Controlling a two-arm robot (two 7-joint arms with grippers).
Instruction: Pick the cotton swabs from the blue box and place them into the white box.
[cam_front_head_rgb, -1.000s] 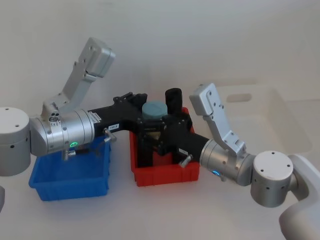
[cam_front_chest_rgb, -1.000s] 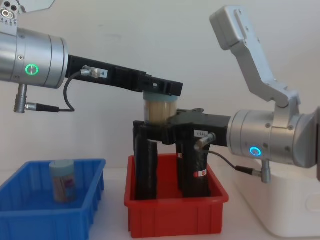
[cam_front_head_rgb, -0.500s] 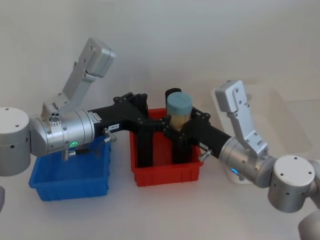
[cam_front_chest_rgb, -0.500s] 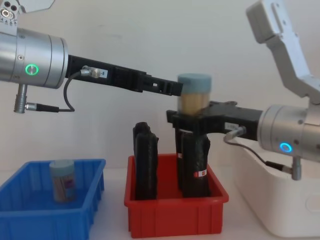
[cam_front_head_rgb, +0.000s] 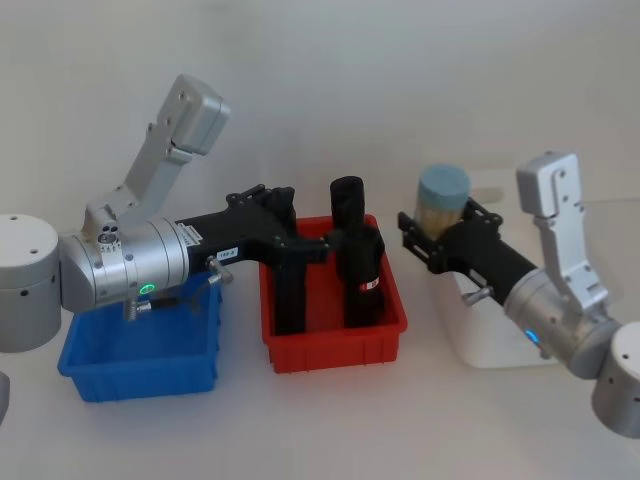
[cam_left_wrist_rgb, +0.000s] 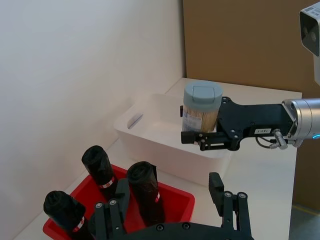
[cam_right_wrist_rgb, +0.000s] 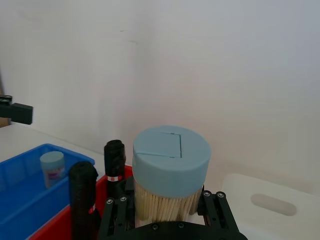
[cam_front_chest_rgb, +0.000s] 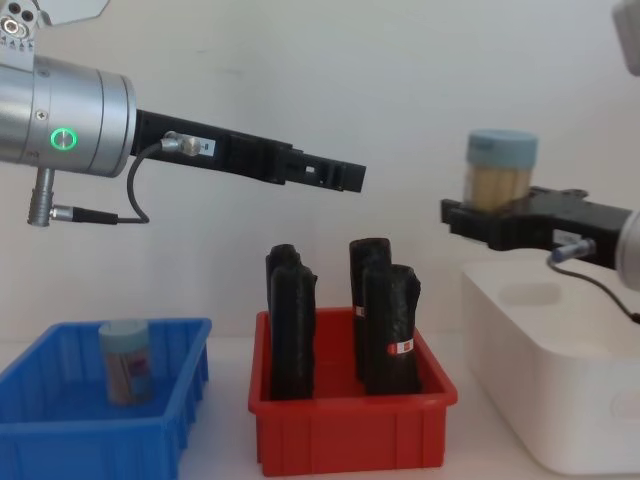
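My right gripper (cam_front_head_rgb: 440, 235) is shut on a tub of cotton swabs (cam_front_head_rgb: 443, 205) with a pale blue cap, held upright above the white box (cam_front_head_rgb: 500, 335) at its side nearest the red bin. The chest view shows the same tub (cam_front_chest_rgb: 500, 165) high over the white box (cam_front_chest_rgb: 540, 400). A second tub of cotton swabs (cam_front_chest_rgb: 125, 362) stands in the blue box (cam_front_chest_rgb: 60, 430) at the left. My left gripper (cam_front_head_rgb: 305, 245) hangs open and empty above the red bin, its fingers (cam_left_wrist_rgb: 227, 200) spread wide.
The red bin (cam_front_chest_rgb: 350, 430) sits between the blue and white boxes and holds four tall black rolls (cam_front_chest_rgb: 385, 325). A white wall stands close behind the table. The left arm's forearm stretches over the blue box (cam_front_head_rgb: 140, 355).
The tub was already in the right gripper. The right gripper then carried it rightward, from above the red bin to above the white box. The left arm stayed still.
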